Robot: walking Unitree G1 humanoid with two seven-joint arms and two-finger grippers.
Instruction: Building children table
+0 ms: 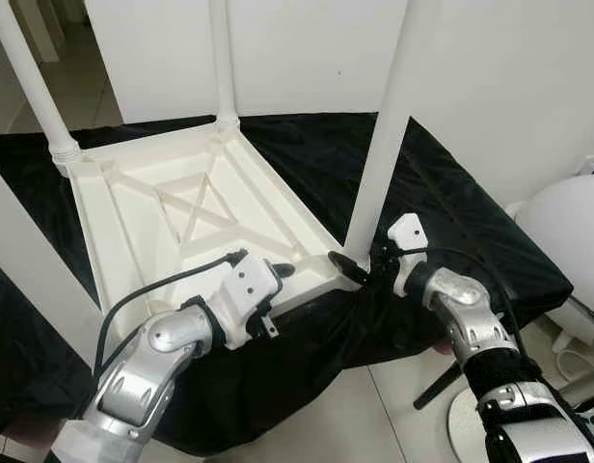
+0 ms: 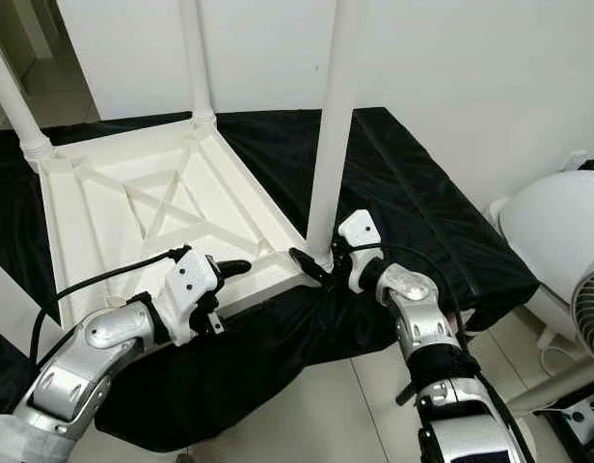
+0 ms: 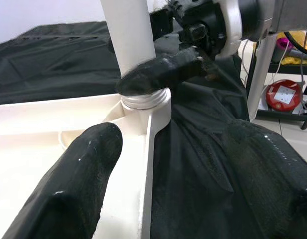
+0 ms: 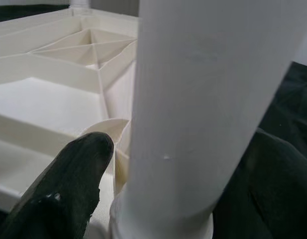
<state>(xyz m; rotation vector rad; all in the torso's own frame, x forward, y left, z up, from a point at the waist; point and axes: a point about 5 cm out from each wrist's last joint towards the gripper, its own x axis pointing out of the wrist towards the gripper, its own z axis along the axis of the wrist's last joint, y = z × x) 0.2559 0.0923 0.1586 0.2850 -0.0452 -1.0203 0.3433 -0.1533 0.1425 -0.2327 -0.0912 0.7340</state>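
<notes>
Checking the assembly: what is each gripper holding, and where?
The right gripper is open around the near-right table leg at its base; the left gripper holds nothing, open by the tabletop corner.

White plastic table top (image 1: 181,222) lies upside down on black cloth, legs (image 1: 382,145) standing upright.

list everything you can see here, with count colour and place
table top: 1, white, upside down on the black cloth
table legs: 4 standing up from its corners, white
cloth: 1, black, spread under the table top
fan: 1, white, on the robot's right
floor: light tiles, below the cloth's edge
left gripper: black fingers open astride the table top's near rim
right gripper: black fingers around the foot of the near leg
</notes>
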